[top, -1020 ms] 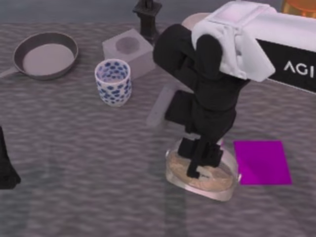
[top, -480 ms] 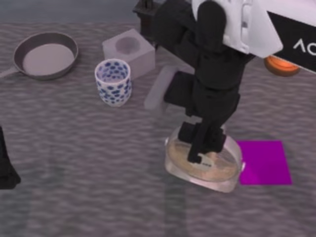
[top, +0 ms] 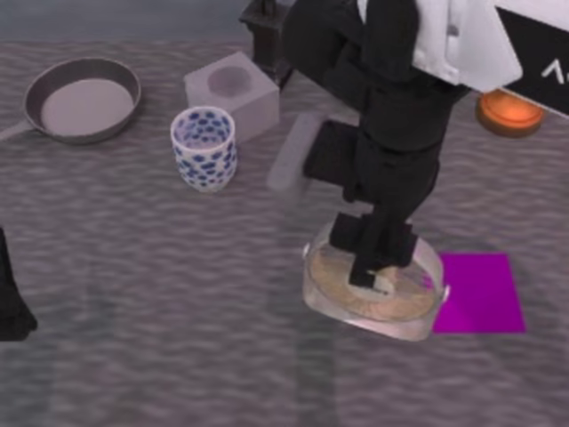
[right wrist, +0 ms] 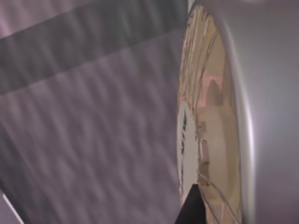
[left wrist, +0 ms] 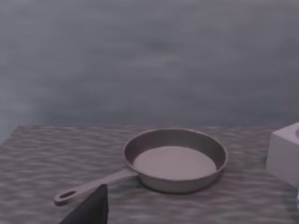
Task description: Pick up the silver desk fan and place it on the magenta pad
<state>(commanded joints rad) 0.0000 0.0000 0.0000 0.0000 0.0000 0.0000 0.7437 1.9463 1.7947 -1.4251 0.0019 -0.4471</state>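
The silver desk fan (top: 356, 298) is held above the table, its tan-gold grille showing, just left of the magenta pad (top: 483, 292); its right rim overlaps the pad's left edge in the top view. My right gripper (top: 372, 269) reaches down from above and is shut on the fan over its grille. In the right wrist view the fan (right wrist: 208, 126) fills the frame's side, with one dark fingertip (right wrist: 192, 209) against its face. My left arm (top: 11, 307) stays parked at the table's left edge.
A grey frying pan (top: 82, 98) sits at the back left, also close in the left wrist view (left wrist: 175, 161). A blue-dotted cup (top: 204, 147), a grey block (top: 233, 87), a dark figurine (top: 265, 27) and an orange object (top: 508, 114) stand along the back.
My right gripper has carried the fan to the right, so its rim now reaches the pad's left edge. The arm's upper part swung back, uncovering the orange object. The left arm is still.
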